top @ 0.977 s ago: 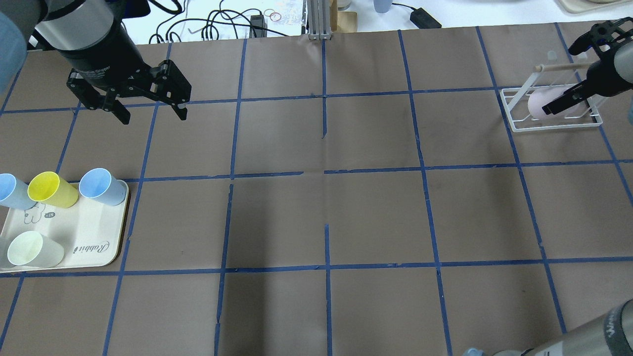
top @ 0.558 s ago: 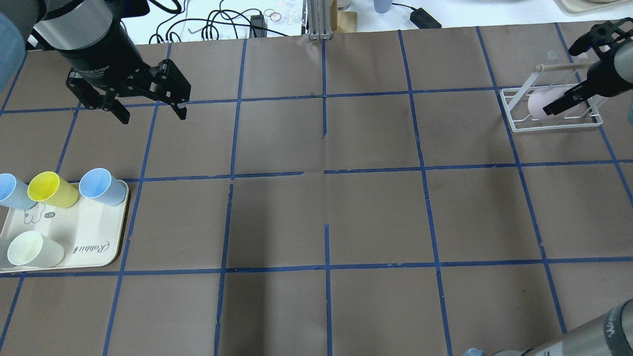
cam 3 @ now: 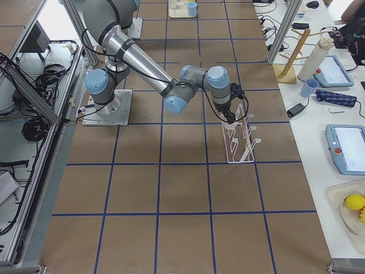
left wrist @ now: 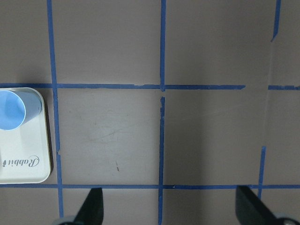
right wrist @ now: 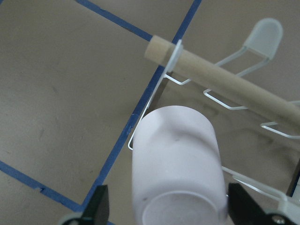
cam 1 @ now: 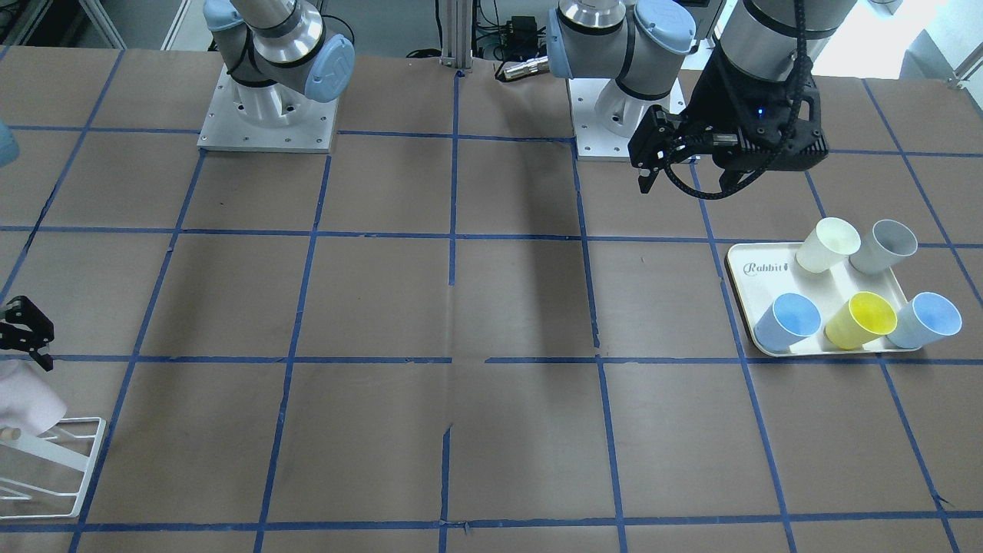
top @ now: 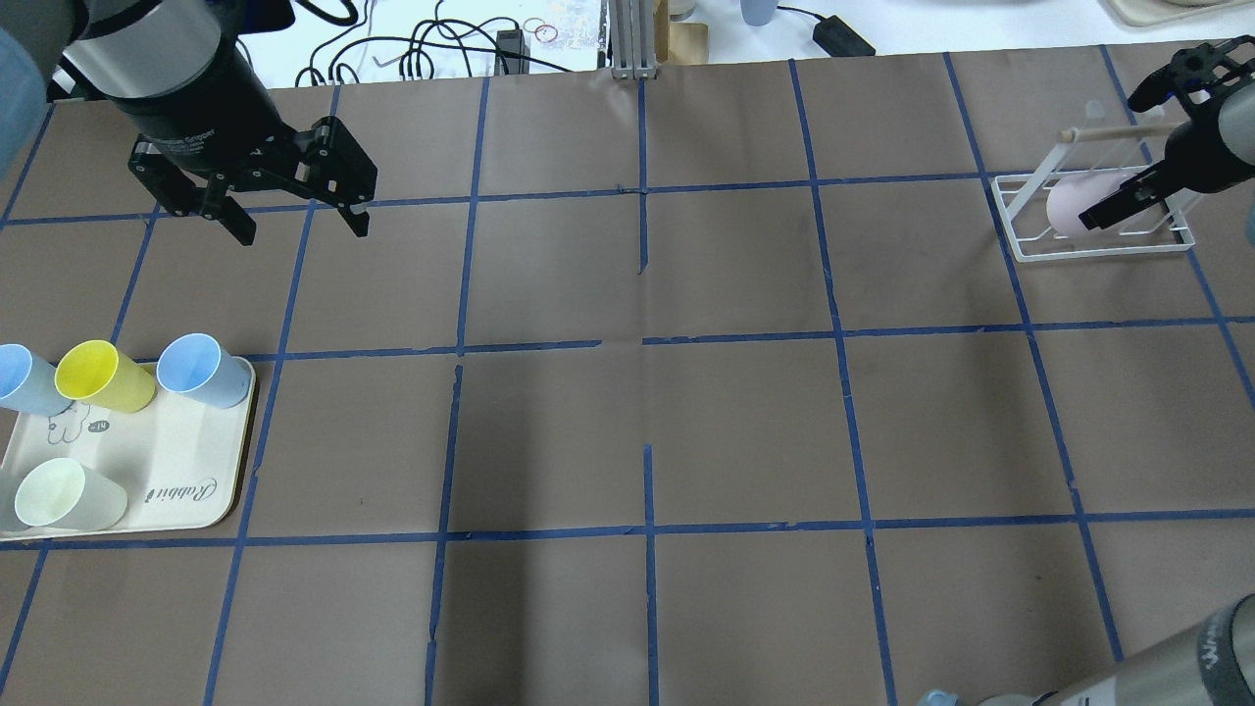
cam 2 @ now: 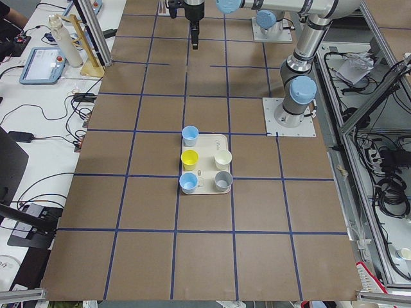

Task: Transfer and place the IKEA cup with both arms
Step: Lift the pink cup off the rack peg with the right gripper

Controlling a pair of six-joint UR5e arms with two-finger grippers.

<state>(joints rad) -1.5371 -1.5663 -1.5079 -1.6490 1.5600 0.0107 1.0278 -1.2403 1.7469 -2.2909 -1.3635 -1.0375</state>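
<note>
IKEA cup (right wrist: 176, 164): I see it in the white wire rack (top: 1020, 230), at 2 o'clock on the table in the overhead view. It is tilted, with its base toward the right wrist camera, just below the rack's wooden rod (right wrist: 225, 75).
Right gripper (right wrist: 167, 201): jaws apart, one finger on each side of the cup. There is a clear gap on the 9 o'clock side. I cannot tell if the 3 o'clock finger touches.
Left gripper (top: 302, 230): jaws spread wide with nothing between them, above bare table at 10 o'clock.
Tray (top: 176, 461): at 8 o'clock. It carries a cream cup (cam 1: 827, 244), a grey cup (cam 1: 883, 246), a yellow cup (cam 1: 860, 321) and two blue cups (cam 1: 787, 322).
Change over the last second: the cup has not moved. The right gripper's jaws have just begun to close. The left gripper has not moved. The tray is unchanged.
Hard to see: the cup's mouth shows in no view, so I cannot tell if it sits on a peg. The overhead view shows only one right finger. The front view cuts the cup at the frame edge. The overhead view crops the grey cup.
</note>
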